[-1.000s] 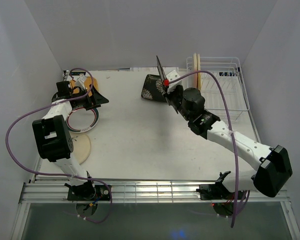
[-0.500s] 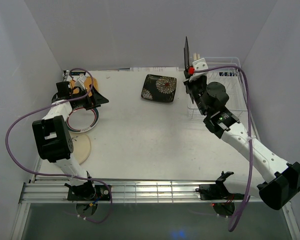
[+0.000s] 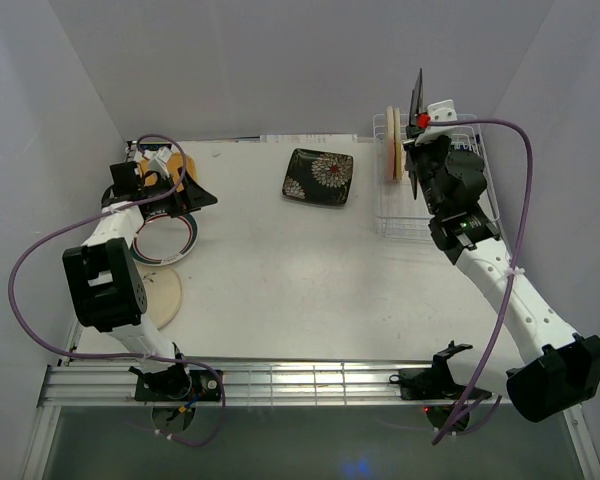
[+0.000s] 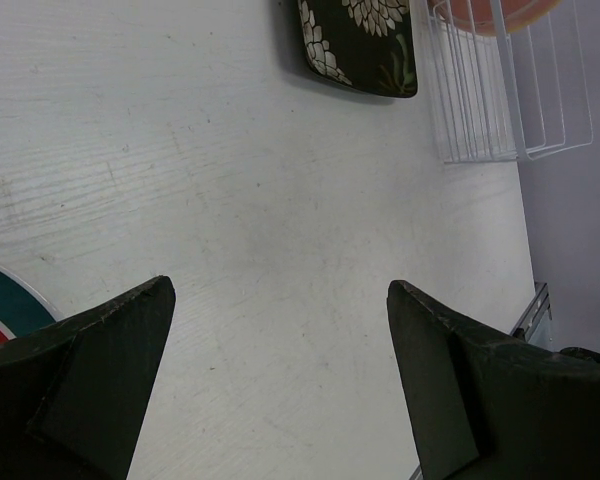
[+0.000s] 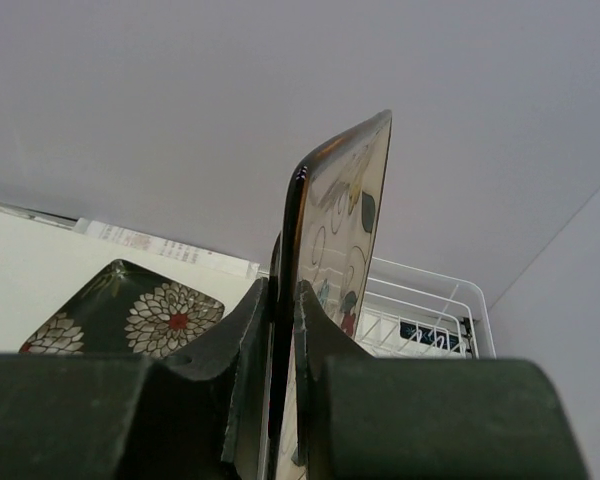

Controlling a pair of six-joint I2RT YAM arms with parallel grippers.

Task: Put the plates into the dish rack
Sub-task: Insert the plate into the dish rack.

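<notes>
- Plates share a white table closed in by pale grey walls. A white wire dish rack stands at the table's far right corner.
- Seven plates show.
  - Far left of the rack are an orange one, partly hidden behind the left gripper, a green-rimmed round one and a cream round one.
  - A black floral square plate lies flat just left of the rack.
  - Two round plates stand upright in the rack's left end.
  - The seventh is held above the rack.
- One rack, two arms.
- The left arm is bent well left of the rack. The left gripper hangs low over the table, jaws spread wide, holding nothing.
- The right arm reaches up over the rack. The right gripper is clamped on a square cream floral plate, upright on edge.
</notes>
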